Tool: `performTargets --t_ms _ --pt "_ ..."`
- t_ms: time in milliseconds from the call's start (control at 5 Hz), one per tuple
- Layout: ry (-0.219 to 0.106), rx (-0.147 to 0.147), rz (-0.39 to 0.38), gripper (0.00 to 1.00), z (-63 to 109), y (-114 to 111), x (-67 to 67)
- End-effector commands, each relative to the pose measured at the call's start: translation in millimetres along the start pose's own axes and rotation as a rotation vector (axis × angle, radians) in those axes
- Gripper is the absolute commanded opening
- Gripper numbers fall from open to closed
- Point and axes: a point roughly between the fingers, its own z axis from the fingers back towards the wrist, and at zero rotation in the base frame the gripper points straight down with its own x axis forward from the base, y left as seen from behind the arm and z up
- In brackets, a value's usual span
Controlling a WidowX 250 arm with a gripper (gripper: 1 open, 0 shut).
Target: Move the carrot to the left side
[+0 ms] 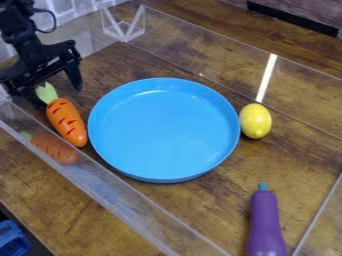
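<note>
The carrot (66, 120) is orange with dark cross grooves and a light green top. The plate (163, 128) beside it is plain blue, the lemon (255, 121) yellow, the eggplant (265, 226) purple, the gripper (40, 78) black, the table (201, 50) brown wood grain.
</note>
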Motion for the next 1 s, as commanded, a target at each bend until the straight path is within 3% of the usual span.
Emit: performTargets --t_ms 0,800 --pt "-0.015 -0.006 -0.005 1.0 -1.1 -8 -2.1" --pt "-0.069 -0.015 0.096 1.0 -17.5 -28 0.3"
